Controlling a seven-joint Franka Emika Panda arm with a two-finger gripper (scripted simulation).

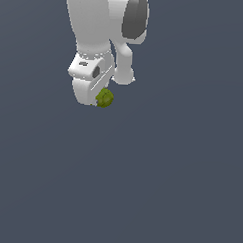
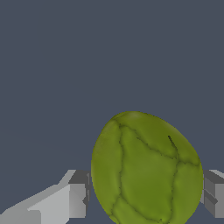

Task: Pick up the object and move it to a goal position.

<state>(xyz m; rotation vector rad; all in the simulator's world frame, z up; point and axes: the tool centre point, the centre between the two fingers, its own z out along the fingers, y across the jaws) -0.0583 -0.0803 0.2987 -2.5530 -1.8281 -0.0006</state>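
Object (image 2: 146,170) sits right between your gripper (image 2: 144,192) fingers, which look pinched on its flanks, though the contact itself is hard to make out. It's probably light and stiff with rounded, slippy facets, so grip across the fat middle.

Olive-green object (image 2: 146,170) filling the lower middle of the wrist view — egg-shaped, smooth-looking, crossed by dark crack-like veins. Sits between the two fingers of the gripper (image 2: 144,197): one grey-and-white finger (image 2: 76,197) on one flank, the other finger (image 2: 213,192) partly cut off at the frame edge on the opposite flank. Both fingers right up against the object's sides, no visible gap — contact itself hard to confirm. Behind all this, plain dark slate-blue background (image 2: 87,57), flat and featureless.
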